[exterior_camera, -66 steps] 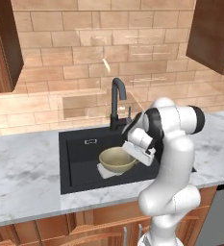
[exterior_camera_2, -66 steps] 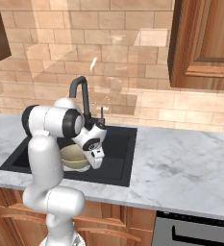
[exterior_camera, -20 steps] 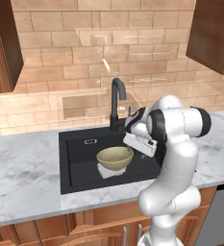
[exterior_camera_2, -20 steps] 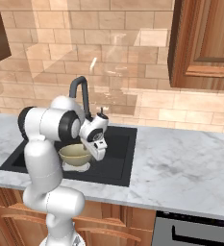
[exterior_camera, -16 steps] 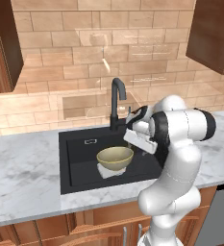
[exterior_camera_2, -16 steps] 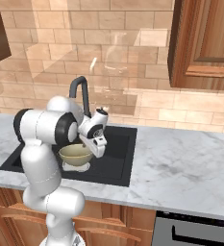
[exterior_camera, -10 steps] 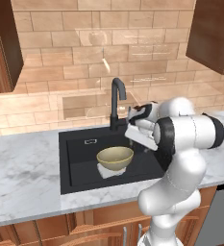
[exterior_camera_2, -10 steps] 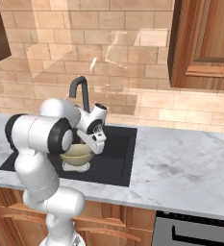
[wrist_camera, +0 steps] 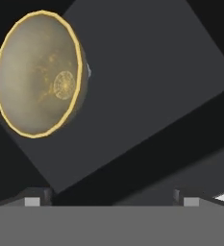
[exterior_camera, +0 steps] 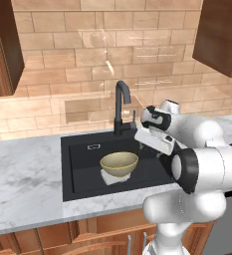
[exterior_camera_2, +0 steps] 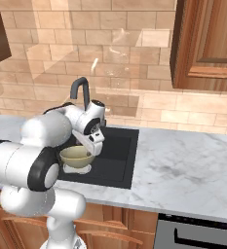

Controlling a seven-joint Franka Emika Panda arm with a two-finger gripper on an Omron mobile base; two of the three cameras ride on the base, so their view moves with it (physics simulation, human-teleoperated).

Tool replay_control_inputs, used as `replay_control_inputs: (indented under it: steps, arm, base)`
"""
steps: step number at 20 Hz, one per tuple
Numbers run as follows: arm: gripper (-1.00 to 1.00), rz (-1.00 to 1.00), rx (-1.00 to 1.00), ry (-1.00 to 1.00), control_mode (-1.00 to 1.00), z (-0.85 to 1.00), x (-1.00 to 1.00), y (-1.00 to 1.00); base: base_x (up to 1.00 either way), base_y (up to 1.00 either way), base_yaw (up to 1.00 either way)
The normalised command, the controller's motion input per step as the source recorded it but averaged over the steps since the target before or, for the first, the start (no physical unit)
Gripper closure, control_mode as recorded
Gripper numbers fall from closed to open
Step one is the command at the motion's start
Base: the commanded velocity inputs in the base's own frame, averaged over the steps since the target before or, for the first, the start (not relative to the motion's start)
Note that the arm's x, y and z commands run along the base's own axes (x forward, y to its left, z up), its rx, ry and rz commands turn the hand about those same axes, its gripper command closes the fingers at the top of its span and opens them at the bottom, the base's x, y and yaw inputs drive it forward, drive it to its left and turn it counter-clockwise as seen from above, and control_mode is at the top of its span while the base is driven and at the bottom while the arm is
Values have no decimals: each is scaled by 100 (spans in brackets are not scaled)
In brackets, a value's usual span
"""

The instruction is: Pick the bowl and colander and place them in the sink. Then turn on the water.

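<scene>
Change: we've swung the gripper (exterior_camera: 140, 141) up from the bowl (exterior_camera: 119, 164) toward the faucet (exterior_camera: 120, 105).
Jaws: wide, empty.
Sink (exterior_camera: 82, 169): bowl sits on colander (exterior_camera: 110, 178); water's next.

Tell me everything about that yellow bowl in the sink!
The bowl is round, smooth and yellow-tan with a thicker golden rim and no handles. It sits upright and empty inside the black sink, resting on something pale grey that peeks out underneath. Nothing grips it; the robot's hand is off to its side.
</scene>
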Motion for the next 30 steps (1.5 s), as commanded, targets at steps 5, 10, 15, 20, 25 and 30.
replay_control_inputs:
  steps: [5,10,15,20,25,30]
  arm:
    - [-100,0,1,-1,-100,70,-63,0]
    - [-100,0,2,0,-100,95,-63,0]
    - [-100,0,3,0,-100,88,-71,-1]
    - [-100,0,1,-5,-100,63,-82,-3]
    - [-100,0,0,-2,-100,44,-81,-1]
    - [-100,0,0,0,-100,34,-76,-12]
  base:
    - [0,0,0]
    - [0,0,0]
    - [0,0,0]
    - [0,0,0]
    - [0,0,0]
    - [0,0,0]
